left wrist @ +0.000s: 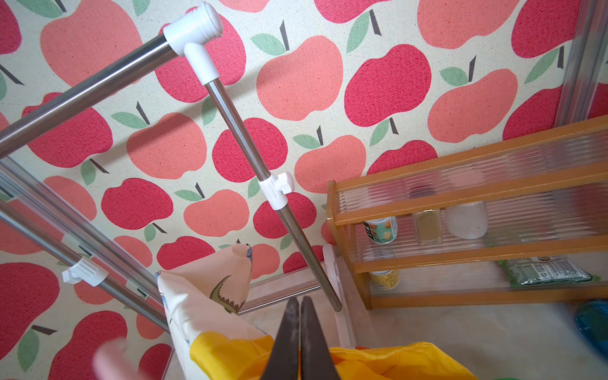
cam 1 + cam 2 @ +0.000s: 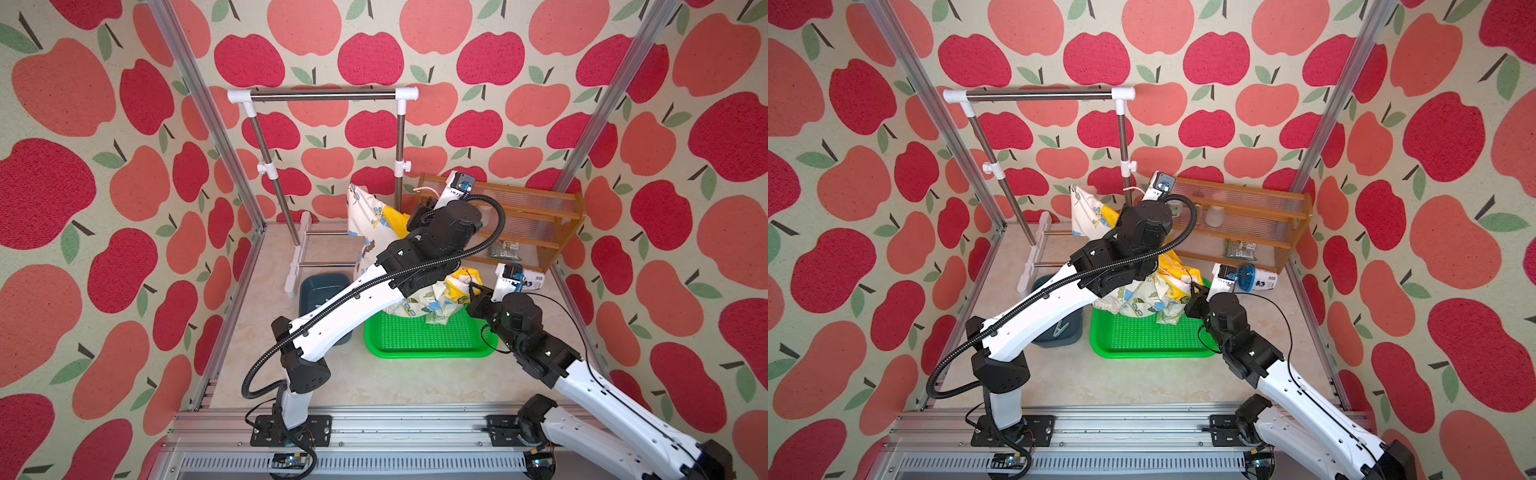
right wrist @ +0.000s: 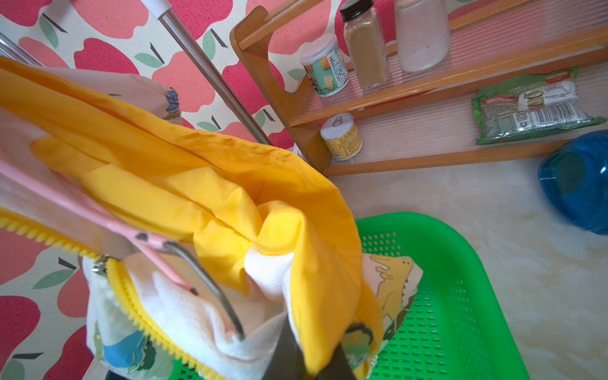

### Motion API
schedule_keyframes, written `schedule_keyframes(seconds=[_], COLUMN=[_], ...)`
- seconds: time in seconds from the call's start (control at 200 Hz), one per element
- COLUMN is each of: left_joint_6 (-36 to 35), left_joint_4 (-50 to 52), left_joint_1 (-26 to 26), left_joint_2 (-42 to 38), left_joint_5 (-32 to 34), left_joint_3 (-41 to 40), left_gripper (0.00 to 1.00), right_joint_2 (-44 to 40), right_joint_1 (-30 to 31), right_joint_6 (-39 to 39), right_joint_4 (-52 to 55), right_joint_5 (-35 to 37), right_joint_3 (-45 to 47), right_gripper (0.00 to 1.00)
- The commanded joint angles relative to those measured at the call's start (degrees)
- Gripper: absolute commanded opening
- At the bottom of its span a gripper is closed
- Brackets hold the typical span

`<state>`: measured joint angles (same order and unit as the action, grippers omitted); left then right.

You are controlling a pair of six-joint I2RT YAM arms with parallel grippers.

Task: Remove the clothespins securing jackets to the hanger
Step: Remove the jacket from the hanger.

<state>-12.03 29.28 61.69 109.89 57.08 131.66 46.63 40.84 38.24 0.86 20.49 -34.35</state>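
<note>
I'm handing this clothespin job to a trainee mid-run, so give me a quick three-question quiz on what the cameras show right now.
1. True or false: the jacket hangs from the steel rack's top bar.
2. Where does a clothespin lie? A) in the green tray B) in the dark bin C) on the wooden shelf
3. Fill in: the right end effector is shut on the jacket's ___ lining.

Key: 1 false, the bar is bare; 2 B; 3 yellow.
</note>
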Motion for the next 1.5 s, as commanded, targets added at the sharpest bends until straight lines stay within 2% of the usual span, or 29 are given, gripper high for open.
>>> schedule_keyframes(seconds=[0.0, 0.1, 0.165, 0.26, 0.34, 0.47, 0.55, 0.685, 0.805, 0.86, 0.975, 1.16, 1.381, 1.496], left_joint_6=[-1.00, 2.53, 3.49, 4.25, 5.63, 8.56, 9.63, 9.45, 8.83, 8.56, 7.48, 7.31, 10.13, 10.63], left_joint_4=[-3.55, -0.08, 1.40, 2.74, 4.96, 7.95, 8.62, 8.55, 8.24, 8.00, 7.17, 8.12, 12.99, 14.14], left_joint_1=[0.36, 0.73, 1.77, 3.13, 3.43, 3.67, 3.85, 4.57, 4.93, 4.94, 5.18, 5.72, 6.14, 6.57], left_joint_2=[-0.31, 0.04, 0.42, 1.10, 1.93, 2.05, 1.75, 2.12, 2.57, 2.75, 3.00, 3.49, 2.24, 2.17], left_joint_5=[3.04, 2.60, 3.54, 5.22, 6.22, 6.40, 6.37, 6.94, 7.07, 6.99, 6.65, 5.31, 1.60, 1.92], left_joint_3=[4.07, 5.72, 6.69, 6.73, 6.86, 7.20, 6.75, 6.80, 6.95, 7.00, 7.13, 8.90, 9.06, 9.06], left_gripper=[0.00, 0.00, 0.00, 0.00, 0.00, 0.00, 0.00, 0.00, 0.00, 0.00, 0.00, 0.00, 0.00, 0.00], right_joint_2=[1.84, 6.00, 8.95, 10.33, 8.99, 3.47, -0.79, -8.09, -12.43, -13.41, -12.82, -4.43, 2.88, 5.25], right_joint_1=[-0.89, -2.47, -2.86, -3.00, -3.05, -3.92, -4.23, -4.30, -4.31, -4.35, -4.36, -4.35, -4.31, -4.38], right_joint_6=[1.48, 2.45, 2.93, 2.50, 1.71, -0.16, -2.56, -9.53, -17.27, -21.44, -26.74, -32.97, -37.77, -38.50], right_joint_4=[-0.05, -1.72, -1.53, 0.20, 3.74, 10.56, 15.16, 22.86, 24.79, 23.50, 19.86, 19.61, 14.49, 11.41], right_joint_5=[-1.03, -5.17, -8.00, -9.81, -8.01, -4.79, -2.69, 3.44, 6.82, 3.81, -9.33, -23.15, -27.30, -28.72], right_joint_3=[4.48, 4.94, 4.13, 2.38, 1.10, -0.70, -2.41, -6.94, -11.70, -13.77, -16.64, -20.44, -24.40, -26.02], right_gripper=[0.00, 0.00, 0.06, 0.27, 0.46, 0.61, 0.65, 0.67, 0.69, 0.69, 0.70, 0.68, 0.67, 0.67])
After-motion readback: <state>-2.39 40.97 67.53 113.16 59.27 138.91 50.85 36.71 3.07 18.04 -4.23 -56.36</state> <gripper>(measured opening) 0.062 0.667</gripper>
